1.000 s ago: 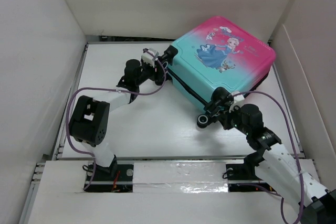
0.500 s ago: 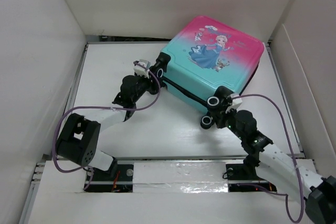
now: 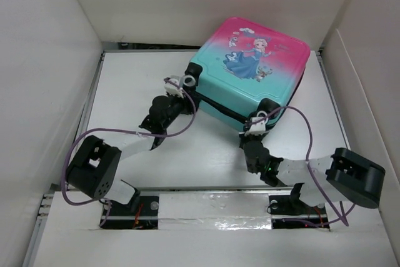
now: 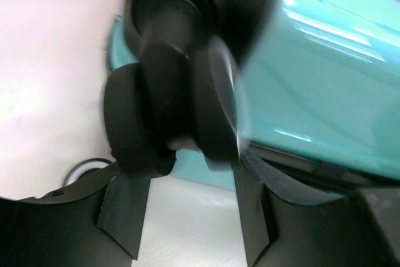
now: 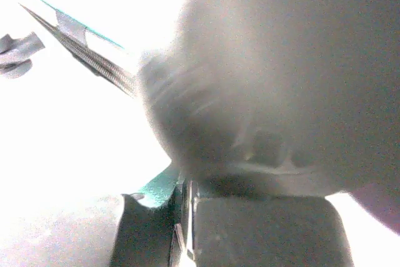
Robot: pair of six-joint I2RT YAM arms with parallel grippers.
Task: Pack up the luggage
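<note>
Now the luggage [image 3: 253, 60], lid down at the far right of the table [image 3: 125, 85], has swung slightly leftward, the left gripper [image 3: 177, 92] clamped round a wheel [image 4: 169, 117] and the right gripper [image 3: 253, 130] pinched shut by the other corner, so I'd guess they're repositioning, not filling.

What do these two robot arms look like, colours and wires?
Both arms mix white links with chunky black joint housings. The left arm and right arm each carry a purple cable looping alongside to the wrist. The left gripper has flat black fingers. A small green light glows on the right arm.
</note>
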